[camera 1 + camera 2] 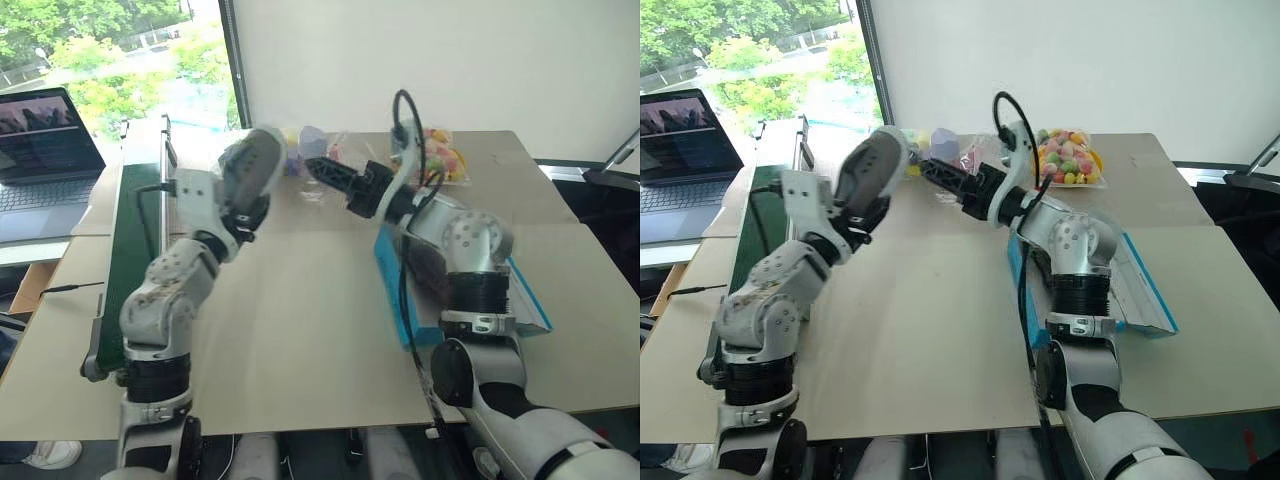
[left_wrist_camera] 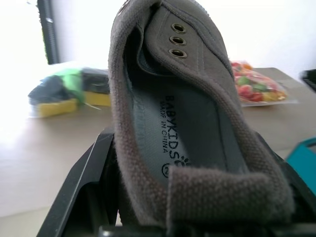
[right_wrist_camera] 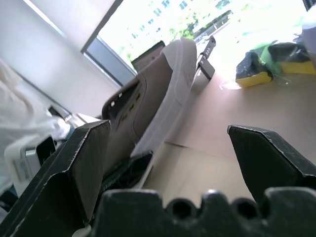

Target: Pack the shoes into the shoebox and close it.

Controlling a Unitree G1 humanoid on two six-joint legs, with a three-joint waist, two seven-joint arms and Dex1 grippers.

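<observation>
Shoe [image 1: 872, 170], one grey sneaker, is held heel-first in the left tool [image 2: 163, 217], raised above the counter [image 1: 300, 330]. The right tool [image 3: 168, 163] gapes wide, empty, beside it. One turquoise shoebox [image 1: 1140, 285] lies right; a second shoe possibly inside. A loose heel grip could drop it.

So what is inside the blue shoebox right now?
The shoebox lies beside the right arm, which covers most of its inside; a dark shape shows there, but I cannot tell whether it is a shoe. One shoe is outside it, held up by the left gripper.
</observation>
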